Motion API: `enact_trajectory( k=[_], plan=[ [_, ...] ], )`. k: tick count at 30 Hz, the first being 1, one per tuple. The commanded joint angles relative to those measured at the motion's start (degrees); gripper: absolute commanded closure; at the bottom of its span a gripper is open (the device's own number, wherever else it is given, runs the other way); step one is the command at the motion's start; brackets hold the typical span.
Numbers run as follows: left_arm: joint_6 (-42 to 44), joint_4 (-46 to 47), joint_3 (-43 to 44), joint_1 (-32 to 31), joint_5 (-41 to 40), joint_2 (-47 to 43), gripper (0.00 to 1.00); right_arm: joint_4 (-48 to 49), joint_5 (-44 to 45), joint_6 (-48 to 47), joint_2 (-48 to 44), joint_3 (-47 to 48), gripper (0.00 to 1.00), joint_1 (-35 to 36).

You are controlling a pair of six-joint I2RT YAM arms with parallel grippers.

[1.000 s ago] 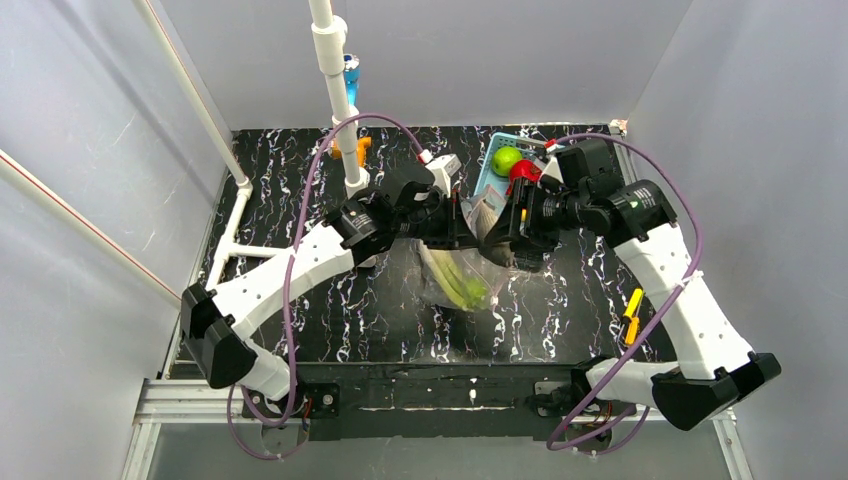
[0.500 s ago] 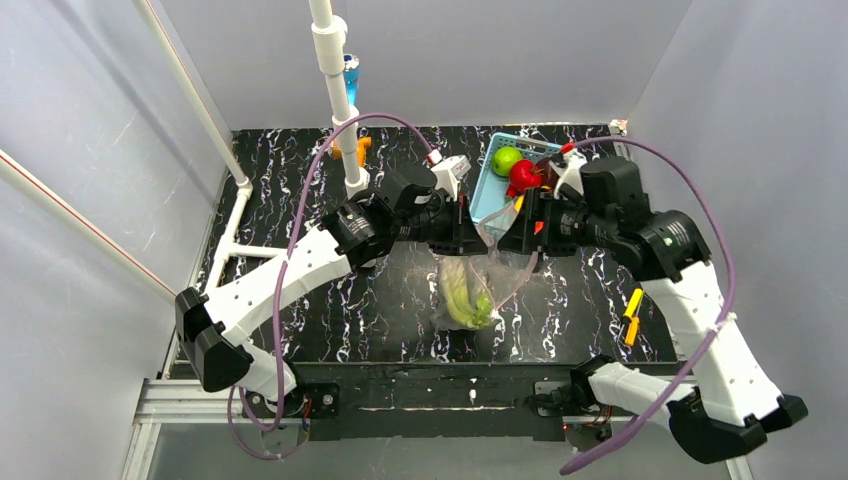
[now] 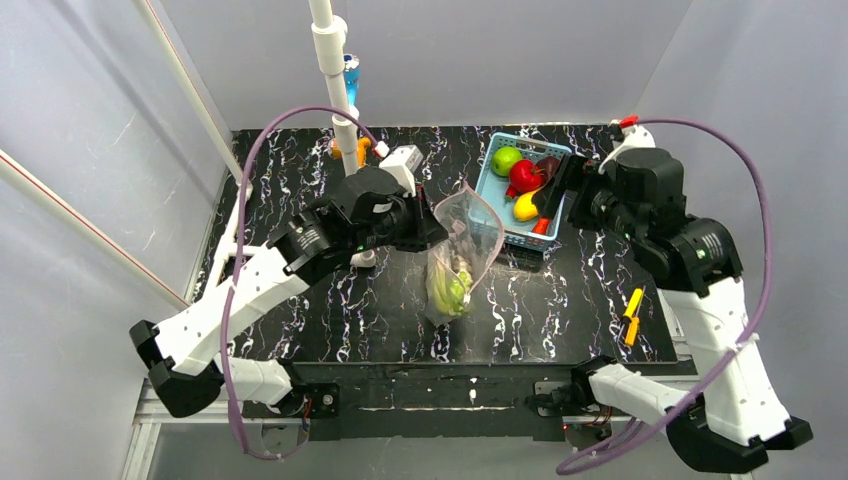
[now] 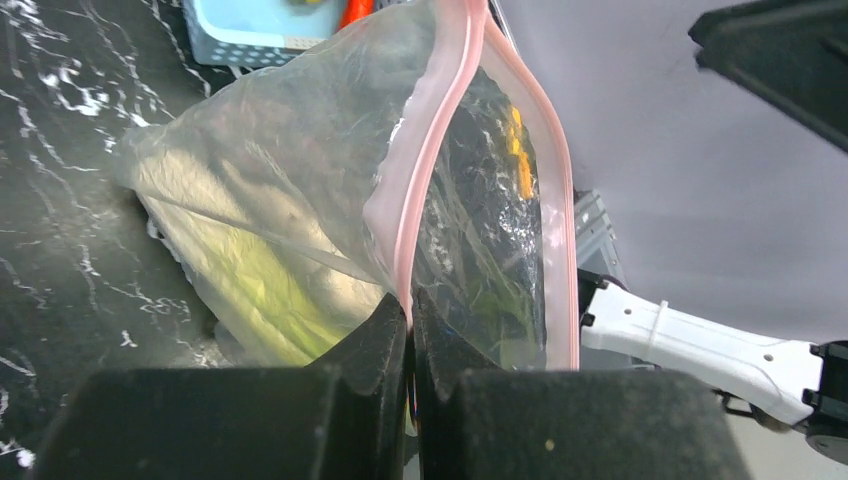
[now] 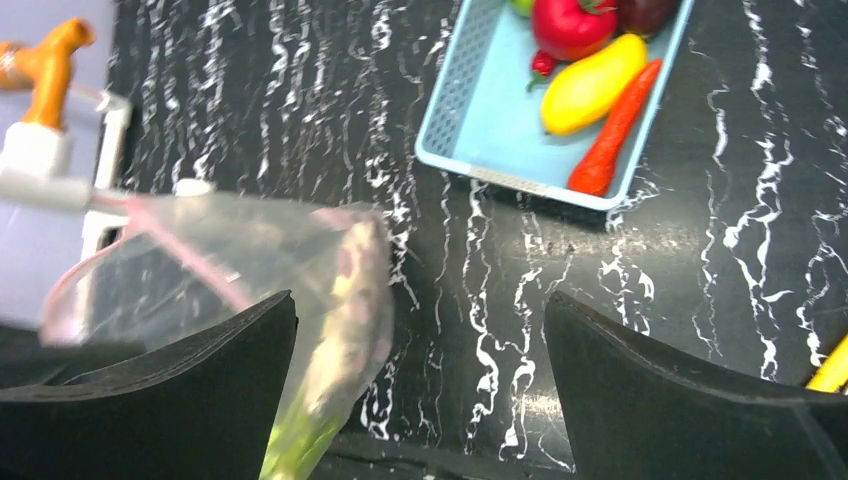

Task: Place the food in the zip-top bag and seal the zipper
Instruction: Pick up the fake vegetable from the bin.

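Leek (image 3: 447,290) is lying inside the bag (image 3: 458,240), which we are holding up over the middle of the surface (image 3: 350,320), left pincer (image 4: 410,310) clamped on the zipper (image 4: 420,170). Our right pincer (image 5: 420,310), jaws wide apart and empty, is hovering near the basket (image 5: 480,110) at far right. Tomato (image 5: 570,25), yellow fruit (image 5: 590,85), carrot (image 5: 615,130) and others are waiting there; we are judging most packing and sealing undone.

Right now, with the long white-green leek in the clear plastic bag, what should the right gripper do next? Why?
Probably reach the right gripper toward the yellow fruit in the light-blue slotted basket: it hangs open while the left gripper pinches the bag's mouth.
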Motion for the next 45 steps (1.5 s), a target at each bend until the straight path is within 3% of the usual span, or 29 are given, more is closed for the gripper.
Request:
enact_trajectory(
  k=[1,4,8,14,18,23,30,45],
  plan=[
    [2.46,-0.21,1.01,0.47,-4.68,-2.27,1.0,5.11,-2.68,0.66,4.83,-0.33,0.02,-7.97],
    [4.17,-0.14,1.99,0.8,-2.13,-1.13,1.0,9.37,-14.11,2.57,8.34,-2.67,0.02,-15.51],
    [4.37,0.0,1.13,1.98,-0.37,0.26,1.0,13.33,-15.15,2.14,15.5,-3.81,0.02,-17.06],
    [5.41,1.68,-1.25,2.48,3.15,0.98,1.0,11.9,-12.75,3.43,28.07,-2.06,0.02,-16.41],
    [5.33,3.73,-3.19,2.7,3.74,-0.04,1.0,11.92,-3.53,2.51,34.25,-1.9,0.03,-14.49],
    [5.02,4.29,-4.02,2.86,4.58,-0.04,1.0,10.62,3.31,2.67,40.75,-0.21,0.25,-13.9],
    [5.67,4.69,-2.37,3.12,7.93,1.05,1.0,11.48,10.65,1.28,43.23,-4.3,0.29,-12.24],
    [5.24,3.9,-0.86,3.09,10.05,0.9,1.0,16.17,8.56,0.94,51.75,-7.76,0.42,-11.67]
  ],
)
